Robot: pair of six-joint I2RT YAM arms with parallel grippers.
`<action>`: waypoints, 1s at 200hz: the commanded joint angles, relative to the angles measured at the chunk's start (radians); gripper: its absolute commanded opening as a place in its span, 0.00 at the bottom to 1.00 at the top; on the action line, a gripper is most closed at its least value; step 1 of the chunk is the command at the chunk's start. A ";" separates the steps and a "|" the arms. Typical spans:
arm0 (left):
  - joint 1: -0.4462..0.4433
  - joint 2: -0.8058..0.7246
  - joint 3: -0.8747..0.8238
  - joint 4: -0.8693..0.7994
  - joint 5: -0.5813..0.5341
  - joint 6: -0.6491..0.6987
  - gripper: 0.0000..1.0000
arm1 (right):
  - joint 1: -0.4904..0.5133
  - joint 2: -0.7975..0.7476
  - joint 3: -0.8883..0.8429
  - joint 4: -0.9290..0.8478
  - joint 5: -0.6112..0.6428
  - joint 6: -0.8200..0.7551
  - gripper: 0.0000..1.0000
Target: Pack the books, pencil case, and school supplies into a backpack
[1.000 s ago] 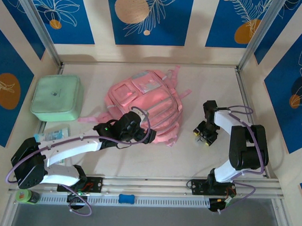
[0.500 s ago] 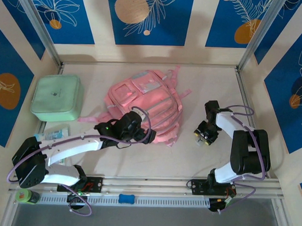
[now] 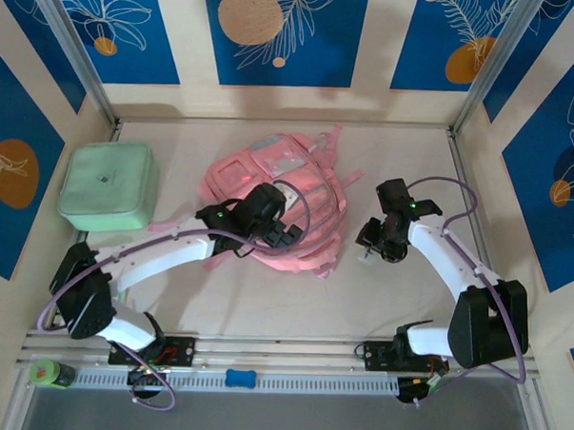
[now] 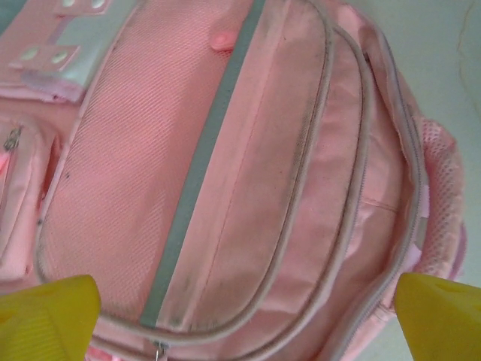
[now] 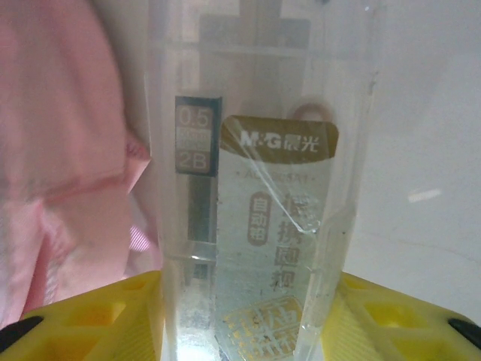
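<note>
Both arms have swung in since a sec ago: left gripper [image 3: 284, 232] has reached up over the backpack [image 3: 327, 221], and right gripper [image 3: 369, 245] has slid in twd the bag's right edge. Left fingers stand spread wide, nothing btwn them, hanging above the zip tracks [image 4: 325, 90] on the bag's face. Right fingers pinch a clear lead pack [image 5: 255, 210] by its near end; its long axis runs straight out from the jaws. Backpack lies flat on the table [image 3: 413, 163], just beside the pack on the robot's left, pink fabric close against it. So right arm carries, and left arm's nearer the zips. Can't tell if any compartment is open yet; prob that decides the drop-in.
</note>
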 commanded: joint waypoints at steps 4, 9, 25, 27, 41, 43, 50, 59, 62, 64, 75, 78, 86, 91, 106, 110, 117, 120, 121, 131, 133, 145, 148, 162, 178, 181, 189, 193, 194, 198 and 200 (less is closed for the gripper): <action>0.016 0.082 0.076 -0.047 -0.019 0.142 1.00 | 0.057 -0.003 0.043 -0.046 -0.058 -0.039 0.51; 0.018 0.098 0.087 -0.048 -0.016 0.151 0.99 | 0.073 0.002 0.050 -0.048 -0.053 -0.046 0.51; 0.021 0.143 0.126 -0.054 0.003 0.185 1.00 | 0.093 0.030 0.073 -0.068 -0.049 -0.061 0.51; 0.020 0.151 0.132 -0.057 0.005 0.188 0.99 | 0.095 0.032 0.076 -0.069 -0.049 -0.062 0.51; 0.024 0.190 0.152 -0.043 -0.015 0.202 0.99 | 0.102 0.046 0.086 -0.069 -0.061 -0.075 0.51; 0.026 0.195 0.153 -0.038 -0.022 0.202 0.99 | 0.105 0.046 0.086 -0.068 -0.063 -0.075 0.51; 0.033 0.216 0.166 -0.038 -0.032 0.201 0.99 | 0.109 0.047 0.085 -0.058 -0.069 -0.080 0.51; 0.040 0.242 0.190 -0.052 -0.047 0.199 0.99 | 0.113 0.046 0.082 -0.044 -0.080 -0.085 0.51; 0.042 0.250 0.195 -0.054 -0.055 0.198 0.99 | 0.114 0.047 0.082 -0.042 -0.082 -0.086 0.51; 0.042 0.254 0.197 -0.053 -0.061 0.199 1.00 | 0.115 0.048 0.083 -0.042 -0.082 -0.087 0.51; 0.050 0.266 0.204 -0.048 -0.094 0.203 0.98 | 0.116 0.051 0.088 -0.045 -0.085 -0.094 0.51; 0.053 0.268 0.204 -0.049 -0.094 0.204 0.97 | 0.117 0.053 0.089 -0.043 -0.087 -0.097 0.50; 0.063 0.271 0.212 -0.053 -0.087 0.204 0.93 | 0.122 0.054 0.093 -0.039 -0.090 -0.107 0.50; 0.070 0.273 0.215 -0.056 -0.081 0.205 0.90 | 0.127 0.054 0.095 -0.038 -0.091 -0.115 0.50; 0.083 0.268 0.220 -0.057 -0.093 0.214 0.77 | 0.140 0.063 0.107 -0.045 -0.080 -0.134 0.50; 0.086 0.266 0.221 -0.057 -0.101 0.215 0.73 | 0.141 0.064 0.110 -0.048 -0.080 -0.138 0.50; 0.092 0.260 0.224 -0.058 -0.108 0.217 0.67 | 0.146 0.069 0.115 -0.050 -0.081 -0.144 0.50; 0.094 0.257 0.225 -0.058 -0.108 0.217 0.66 | 0.148 0.071 0.118 -0.051 -0.084 -0.147 0.49; 0.095 0.256 0.226 -0.058 -0.108 0.217 0.66 | 0.149 0.072 0.118 -0.051 -0.086 -0.148 0.49; 0.101 0.246 0.226 -0.055 -0.107 0.219 0.61 | 0.158 0.078 0.127 -0.047 -0.096 -0.154 0.49; 0.102 0.244 0.226 -0.054 -0.106 0.219 0.60 | 0.160 0.079 0.128 -0.046 -0.098 -0.156 0.49; 0.109 0.236 0.224 -0.046 -0.100 0.218 0.51 | 0.180 0.087 0.144 -0.039 -0.111 -0.164 0.48; 0.111 0.232 0.224 -0.045 -0.097 0.219 0.49 | 0.185 0.091 0.149 -0.039 -0.112 -0.166 0.48; 0.116 0.236 0.235 -0.041 -0.100 0.206 0.37 | 0.211 0.106 0.181 -0.030 -0.121 -0.167 0.48; 0.116 0.244 0.257 -0.044 -0.113 0.181 0.23 | 0.226 0.143 0.225 -0.016 -0.161 -0.166 0.48; 0.116 0.245 0.261 -0.043 -0.113 0.176 0.23 | 0.228 0.150 0.234 -0.016 -0.173 -0.166 0.48; 0.116 0.247 0.271 -0.042 -0.102 0.168 0.21 | 0.228 0.172 0.256 -0.020 -0.189 -0.166 0.47; 0.116 0.245 0.274 -0.041 -0.092 0.167 0.21 | 0.230 0.180 0.264 -0.021 -0.191 -0.166 0.47; 0.115 0.245 0.275 -0.042 -0.088 0.168 0.21 | 0.230 0.182 0.267 -0.021 -0.190 -0.166 0.46; 0.115 0.244 0.278 -0.040 -0.077 0.167 0.21 | 0.231 0.188 0.275 -0.022 -0.188 -0.166 0.46; 0.116 0.244 0.279 -0.039 -0.072 0.167 0.21 | 0.233 0.190 0.278 -0.022 -0.187 -0.166 0.46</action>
